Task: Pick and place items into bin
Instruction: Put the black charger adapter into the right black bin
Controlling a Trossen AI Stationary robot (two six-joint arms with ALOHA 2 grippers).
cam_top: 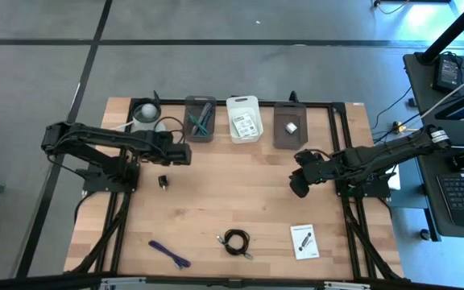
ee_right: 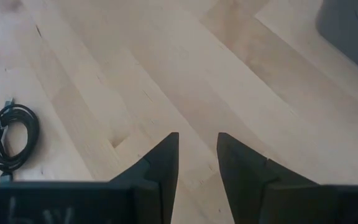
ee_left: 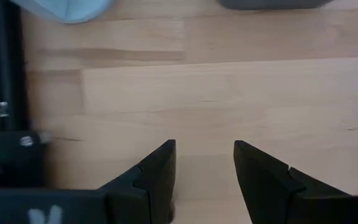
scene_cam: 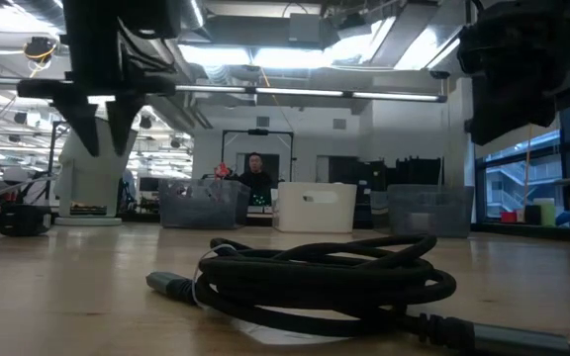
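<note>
Overhead, the left gripper (cam_top: 185,154) hovers with jaws apart near the far bins, and the right gripper (cam_top: 299,186) hangs parted mid-table. Along the near edge lie the white card (cam_top: 304,241), coiled black cable (cam_top: 236,242) and purple stick (cam_top: 169,254); the tiny black block (cam_top: 163,181) sits near the left gripper.

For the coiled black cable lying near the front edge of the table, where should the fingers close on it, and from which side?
The coiled black cable lies flat on the bare table in a loose ring with an open middle. Probably best is coming straight down from above, with one finger inside the ring and one outside, pinching the bundled strands, away from the plug end trailing off it. The right gripper looks nearer.
</note>
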